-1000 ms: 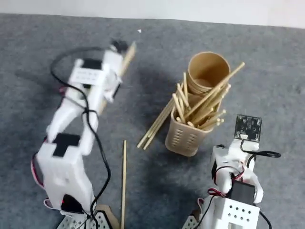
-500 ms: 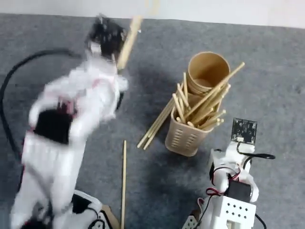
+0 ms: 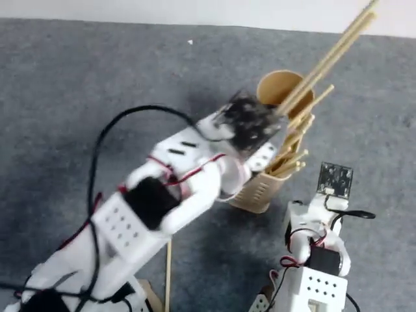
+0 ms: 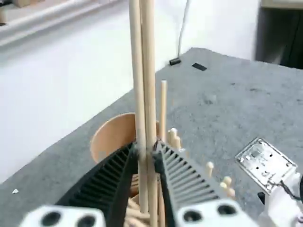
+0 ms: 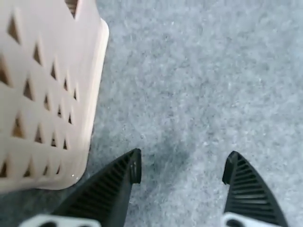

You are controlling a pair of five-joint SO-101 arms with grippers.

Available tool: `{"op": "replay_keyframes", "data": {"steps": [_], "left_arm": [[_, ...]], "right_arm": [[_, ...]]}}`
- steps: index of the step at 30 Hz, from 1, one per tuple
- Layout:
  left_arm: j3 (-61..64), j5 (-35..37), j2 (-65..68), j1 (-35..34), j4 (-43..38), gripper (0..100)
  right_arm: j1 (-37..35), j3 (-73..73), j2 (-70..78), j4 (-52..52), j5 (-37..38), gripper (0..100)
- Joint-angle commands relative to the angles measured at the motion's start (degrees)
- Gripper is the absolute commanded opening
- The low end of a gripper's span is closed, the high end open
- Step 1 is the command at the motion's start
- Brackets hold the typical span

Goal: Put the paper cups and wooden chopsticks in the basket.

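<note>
My left gripper [image 4: 147,150] is shut on two wooden chopsticks [image 4: 142,71], which stick up straight out of its jaws. In the high view this arm stretches over the beige basket [image 3: 259,192], and the held chopsticks [image 3: 331,49] slant up toward the far right corner. The basket holds a paper cup [image 3: 284,94] and several chopsticks [image 3: 292,153]; the wrist camera also catches the cup's rim [image 4: 111,142]. One loose chopstick [image 3: 169,273] lies on the carpet near the front. My right gripper [image 5: 182,168] stands open just above the carpet beside the basket's wall [image 5: 42,94].
Grey carpet [image 3: 78,84] covers the table, with a pale wall along the far edge. The right arm's base [image 3: 318,273] stands at the front right, its camera board [image 3: 335,179] close to the basket. A black cable [image 3: 130,120] loops off the left arm.
The left arm has swung from the far left across to above the basket, carrying the chopsticks with it. The right arm has hardly moved.
</note>
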Motion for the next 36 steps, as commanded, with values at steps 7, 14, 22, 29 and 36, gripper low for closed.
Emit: {"op": "replay_keyframes", "data": {"steps": [7,14,22,29,36], "left_arm": [[-2.95,0.18,6.81,0.84,-2.11,10],[-1.36,0.09,6.81,0.75,-2.02,13],[-1.63,-0.97,4.97,-3.03,-1.67,13],[-6.2,-0.7,-5.41,-22.02,10.11,13],[6.02,-1.05,-0.92,-35.38,19.78,13]], "right_arm": [[0.22,-0.4,-0.4,-0.84,-0.62,28.8],[0.22,-0.4,-0.4,-0.84,-0.62,28.8],[0.22,-0.4,-0.4,-0.84,-0.62,28.8],[-1.01,-0.31,-0.4,-0.84,-0.62,28.8],[-1.8,-0.31,-0.4,-0.75,-0.62,28.8]]}}
